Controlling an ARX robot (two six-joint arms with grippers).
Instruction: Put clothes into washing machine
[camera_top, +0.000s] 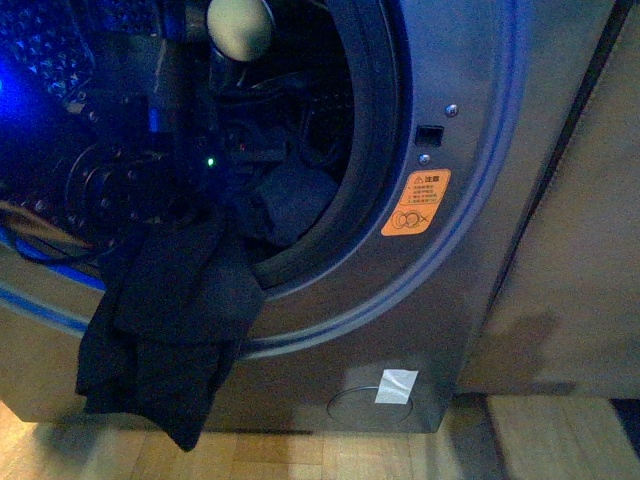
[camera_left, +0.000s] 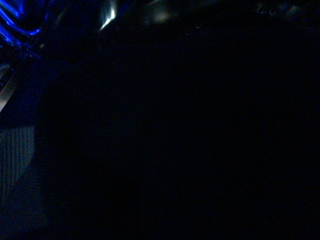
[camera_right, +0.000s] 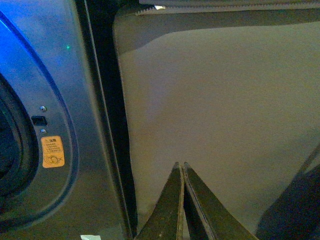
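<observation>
Navy clothes (camera_top: 170, 320) hang over the washing machine's (camera_top: 470, 150) round mouth, part in the drum (camera_top: 60, 60), part outside. The left arm (camera_top: 165, 90) reaches inside. Its wrist view is dark, so I cannot tell the left gripper's grip. Only the right wrist view shows the right gripper (camera_right: 180, 166), fingers (camera_right: 170, 200) pressed together, empty, facing a beige panel (camera_right: 225, 100).

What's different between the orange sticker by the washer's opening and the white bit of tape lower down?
The orange sticker carries printed writing and symbols; the white tape looks blank. The orange sticker sits beside the round opening; the white tape sits low, over a round outline near the base. Both are stuck on the grey front of the washing machine.
</observation>
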